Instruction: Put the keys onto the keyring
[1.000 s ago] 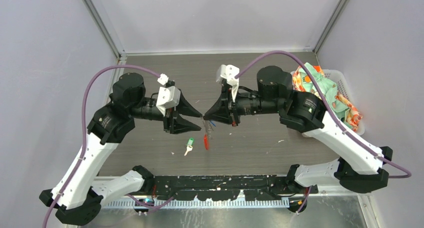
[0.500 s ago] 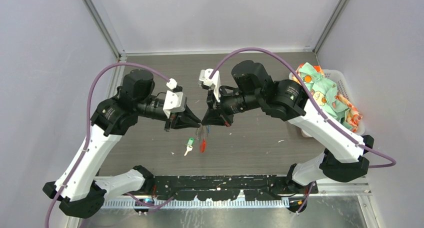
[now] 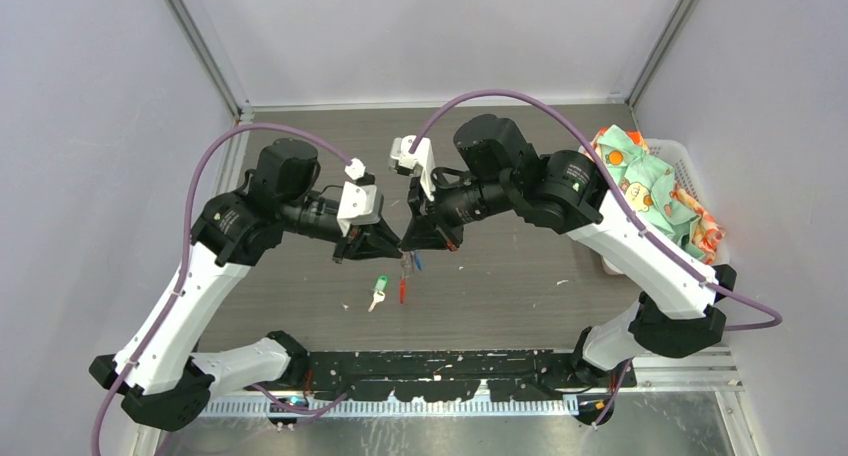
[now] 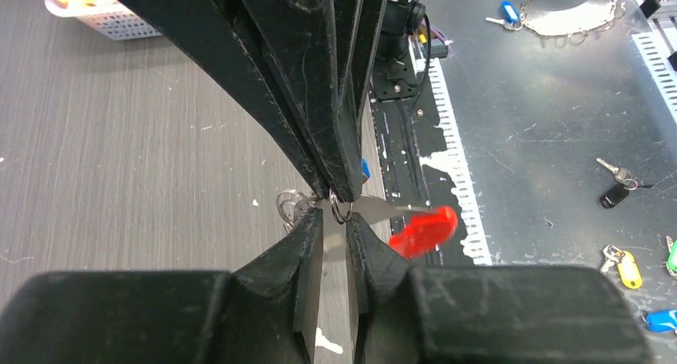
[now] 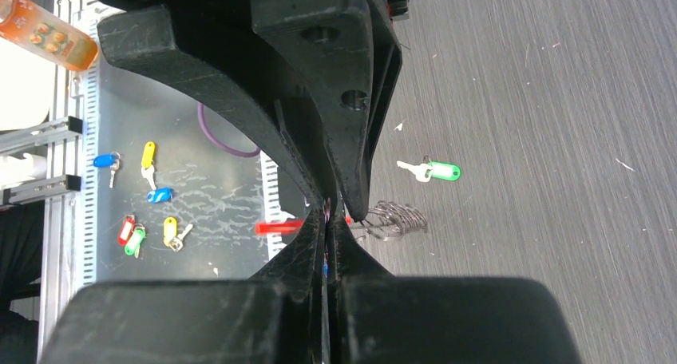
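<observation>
Above the middle of the table my two grippers meet tip to tip. My right gripper (image 3: 409, 244) (image 5: 328, 219) is shut, and a sliver of the blue key (image 3: 417, 261) shows between its pads. The keyring hangs under the tips, with its silver chain (image 5: 397, 218) bunched and its red tag (image 3: 403, 291) (image 4: 421, 230) dangling. My left gripper (image 3: 397, 248) (image 4: 335, 220) is closed to a narrow gap on a silvery part of the keyring, just below a small split ring (image 4: 341, 211). A green key (image 3: 378, 289) (image 5: 435, 171) lies loose on the table below.
A white basket (image 3: 684, 158) of colourful cloth (image 3: 650, 191) stands at the right edge. A black rail (image 3: 450, 361) runs along the near edge. Several spare tagged keys (image 5: 148, 196) lie on the metal bench beyond it.
My left gripper has closed from partly open onto the hanging keyring. Both arms have come down a little, carrying the keyring with them.
</observation>
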`<state>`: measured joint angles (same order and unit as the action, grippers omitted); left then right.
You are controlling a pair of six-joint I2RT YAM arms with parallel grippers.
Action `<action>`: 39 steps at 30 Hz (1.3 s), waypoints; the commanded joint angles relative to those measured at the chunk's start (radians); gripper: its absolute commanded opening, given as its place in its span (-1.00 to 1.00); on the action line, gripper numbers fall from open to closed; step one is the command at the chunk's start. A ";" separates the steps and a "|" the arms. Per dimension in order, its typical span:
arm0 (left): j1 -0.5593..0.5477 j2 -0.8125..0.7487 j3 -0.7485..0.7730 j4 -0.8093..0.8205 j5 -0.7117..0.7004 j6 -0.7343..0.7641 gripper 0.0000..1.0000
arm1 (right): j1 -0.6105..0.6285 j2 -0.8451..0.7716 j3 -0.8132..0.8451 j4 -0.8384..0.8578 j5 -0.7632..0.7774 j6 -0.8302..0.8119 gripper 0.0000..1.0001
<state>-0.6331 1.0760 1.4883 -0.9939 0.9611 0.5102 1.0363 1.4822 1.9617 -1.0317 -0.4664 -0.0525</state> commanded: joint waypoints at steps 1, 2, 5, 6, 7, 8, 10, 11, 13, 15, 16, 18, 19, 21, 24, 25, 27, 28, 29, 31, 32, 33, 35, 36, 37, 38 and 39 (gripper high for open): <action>-0.008 -0.015 0.046 -0.015 -0.005 0.025 -0.62 | 0.000 0.006 0.052 0.011 -0.008 -0.018 -0.98; -0.008 -0.017 0.048 -0.030 -0.010 0.038 -0.61 | 0.000 0.007 0.052 0.009 -0.007 -0.018 -0.98; -0.009 -0.018 0.050 -0.057 -0.014 0.058 -0.60 | 0.001 0.016 0.057 -0.002 -0.005 -0.023 -0.98; -0.009 -0.018 0.050 -0.059 -0.015 0.057 -0.60 | 0.002 0.020 0.061 -0.004 -0.005 -0.024 -0.98; -0.008 -0.018 0.051 -0.060 -0.015 0.058 -0.59 | 0.003 0.023 0.065 -0.008 -0.004 -0.025 -0.98; -0.008 -0.018 0.054 -0.061 -0.015 0.058 -0.58 | 0.004 0.026 0.069 -0.013 -0.001 -0.026 -0.98; -0.009 -0.020 0.057 -0.067 -0.012 0.059 -0.56 | 0.005 0.028 0.075 -0.020 0.001 -0.028 -0.98; -0.008 -0.022 0.060 -0.075 -0.009 0.067 -0.54 | 0.006 0.026 0.075 -0.023 0.002 -0.029 -0.98; -0.008 -0.024 0.060 -0.090 -0.003 0.080 -0.51 | 0.007 0.023 0.073 -0.021 0.003 -0.029 -0.98; -0.009 -0.024 0.060 -0.094 0.004 0.080 -0.50 | 0.006 0.024 0.071 -0.020 0.001 -0.029 -0.98; -0.009 -0.022 0.060 -0.092 0.007 0.078 -0.50 | 0.007 0.025 0.071 -0.019 0.000 -0.029 -0.98; -0.008 -0.021 0.059 -0.077 0.009 0.058 -0.50 | 0.010 0.029 0.072 -0.019 -0.003 -0.027 -0.98; -0.009 -0.021 0.058 -0.068 0.010 0.046 -0.51 | 0.011 0.031 0.072 -0.019 -0.004 -0.027 -0.98; -0.009 -0.021 0.051 -0.038 0.005 0.015 -0.51 | 0.015 0.036 0.074 -0.017 -0.006 -0.027 -0.98; -0.009 -0.018 0.044 -0.025 0.007 0.004 -0.54 | 0.019 0.040 0.075 -0.015 -0.007 -0.027 -0.98; -0.010 -0.014 0.043 -0.024 0.005 0.000 -0.56 | 0.020 0.041 0.076 -0.014 -0.009 -0.027 -0.98; -0.009 -0.009 0.042 -0.025 0.006 -0.005 -0.61 | 0.021 0.041 0.075 -0.010 -0.012 -0.026 -0.98; -0.009 -0.006 0.040 -0.026 0.006 -0.007 -0.67 | 0.022 0.042 0.075 -0.008 -0.013 -0.025 -0.98; -0.009 -0.005 0.038 -0.025 0.006 -0.006 -0.75 | 0.021 0.043 0.074 -0.006 -0.015 -0.024 -0.98; -0.009 -0.006 0.035 -0.026 0.002 0.006 -0.97 | 0.021 0.040 0.073 -0.003 -0.024 -0.023 -0.98; -0.009 -0.008 0.034 -0.029 -0.003 0.011 -0.99 | 0.021 0.038 0.070 -0.001 -0.027 -0.022 -0.98; -0.009 -0.009 0.031 -0.033 -0.006 0.016 -0.99 | 0.021 0.036 0.068 0.002 -0.030 -0.021 -0.98; -0.009 -0.015 0.028 -0.045 -0.007 0.030 -0.99 | 0.022 0.026 0.062 0.011 -0.036 -0.020 -0.98; -0.008 -0.018 0.025 -0.049 -0.007 0.037 -0.99 | 0.022 0.021 0.058 0.017 -0.044 -0.020 -0.98; -0.009 -0.020 0.024 -0.053 -0.006 0.044 -0.99 | 0.022 0.013 0.054 0.024 -0.054 -0.022 -0.98; -0.008 -0.022 0.022 -0.056 -0.006 0.049 -0.99 | 0.022 0.004 0.047 0.031 -0.060 -0.024 -0.94; -0.009 -0.023 0.021 -0.057 -0.005 0.052 -0.99 | 0.021 -0.007 0.037 0.046 -0.065 -0.024 -0.88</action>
<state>-0.6357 1.0725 1.5154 -1.0515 0.9424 0.5323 1.0527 1.5272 1.9915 -1.0779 -0.4828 -0.0772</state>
